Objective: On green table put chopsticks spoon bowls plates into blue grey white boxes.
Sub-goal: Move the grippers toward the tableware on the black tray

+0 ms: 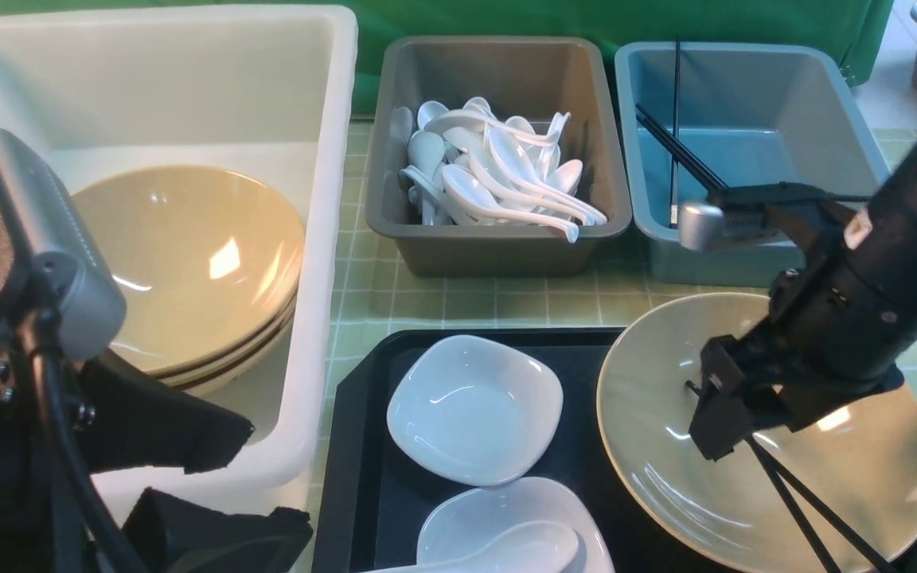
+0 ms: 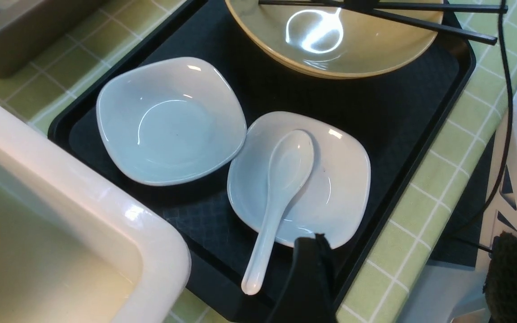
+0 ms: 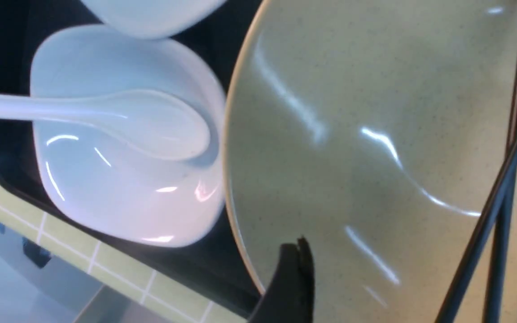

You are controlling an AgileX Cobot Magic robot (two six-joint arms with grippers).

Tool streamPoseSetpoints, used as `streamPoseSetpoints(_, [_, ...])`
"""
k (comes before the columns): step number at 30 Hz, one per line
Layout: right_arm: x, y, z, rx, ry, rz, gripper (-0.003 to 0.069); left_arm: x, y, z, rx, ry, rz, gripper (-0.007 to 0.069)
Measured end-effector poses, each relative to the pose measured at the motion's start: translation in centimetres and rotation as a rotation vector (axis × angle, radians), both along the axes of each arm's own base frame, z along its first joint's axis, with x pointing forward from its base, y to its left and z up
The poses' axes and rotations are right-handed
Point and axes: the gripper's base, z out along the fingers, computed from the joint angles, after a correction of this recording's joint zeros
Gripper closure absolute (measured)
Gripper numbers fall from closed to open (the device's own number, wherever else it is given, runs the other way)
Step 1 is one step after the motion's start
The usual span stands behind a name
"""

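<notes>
Over the green-tiled table [image 1: 466,302], my right pincer [image 3: 413,291] hangs spread wide above the olive bowl [image 3: 330,112], so I should centre on the black chopsticks [image 3: 496,202] crossing that bowl, close squarely, then lift toward the blue box [image 1: 713,49] beyond the bowl.

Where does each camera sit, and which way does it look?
Front: between the arms, facing forward over tray toward grey box; left arm, right arm show.
Left wrist: on left arm, down at dishes, spoon; a finger shows.
Right wrist: on right arm, close over bowl, chopsticks; a finger shows.
Shared: both wrist views show the spoon.
</notes>
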Motion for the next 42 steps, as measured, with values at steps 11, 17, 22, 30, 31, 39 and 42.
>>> streamPoseSetpoints(11, [-3.9, 0.0, 4.8, 0.15, -0.149, -0.012, 0.005, 0.0, 0.0, 0.0, 0.001, -0.002, -0.002, 0.0173])
streamPoseSetpoints(17, [-3.8, 3.1, 2.7, 0.071, -0.113, 0.053, 0.0052, 0.0, 0.0, 0.0, 0.001, -0.002, -0.002, 0.0173])
streamPoseSetpoints(22, [-2.2, 3.6, -0.6, -0.159, -0.077, 0.018, 0.0057, 0.0, 0.0, 0.0, -0.001, 0.0, 0.0, 0.0173])
streamPoseSetpoints(30, [-0.2, 2.7, -3.6, -0.328, -0.025, -0.02, 0.0067, -0.2, 0.0, -0.1, 0.002, 0.017, -0.008, 0.0173])
streamPoseSetpoints(31, [0.1, 2.3, -3.9, -0.351, -0.023, -0.022, 0.0067, -0.2, 0.0, -0.1, 0.001, 0.02, -0.01, 0.0173])
streamPoseSetpoints(39, [1.0, 0.8, -5.0, -0.408, 0.04, -0.051, 0.0078, -0.2, 0.0, -0.1, 0.001, 0.026, -0.012, 0.0173])
streamPoseSetpoints(42, [1.1, 0.8, -5.6, -0.424, 0.069, -0.035, 0.0105, -0.2, 0.0, -0.1, 0.002, 0.027, -0.012, 0.0173])
